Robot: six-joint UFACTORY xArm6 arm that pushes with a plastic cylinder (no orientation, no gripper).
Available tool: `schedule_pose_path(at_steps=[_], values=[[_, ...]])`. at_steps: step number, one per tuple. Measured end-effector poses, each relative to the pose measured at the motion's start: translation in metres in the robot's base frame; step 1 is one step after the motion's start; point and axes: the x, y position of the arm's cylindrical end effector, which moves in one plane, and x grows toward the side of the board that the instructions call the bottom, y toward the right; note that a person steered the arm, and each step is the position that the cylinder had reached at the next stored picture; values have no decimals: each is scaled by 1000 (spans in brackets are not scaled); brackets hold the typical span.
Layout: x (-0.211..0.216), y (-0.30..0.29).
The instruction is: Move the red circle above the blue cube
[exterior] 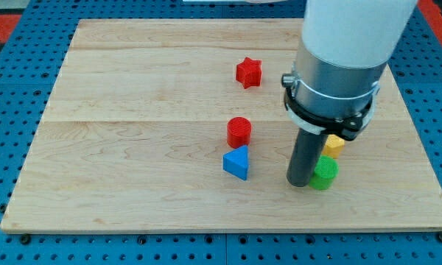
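The red circle (239,132) stands near the middle of the wooden board (132,132). Just below it, almost touching, lies a blue wedge-shaped block (236,163); its shape looks triangular rather than cubic. My tip (300,182) rests on the board to the right of both, about a block's width from the blue block. A green block (325,174) sits right against the tip's right side.
A red star (248,72) lies toward the view's top, above the red circle. A yellow block (334,144) is partly hidden behind the rod, just above the green block. The arm's wide grey body (339,66) covers the board's upper right.
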Motion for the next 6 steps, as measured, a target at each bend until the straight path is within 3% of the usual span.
schedule_pose_path(at_steps=[2, 3, 4, 5, 6], values=[[0, 5], [0, -59], [-41, -84], [-110, -86], [-141, -74]])
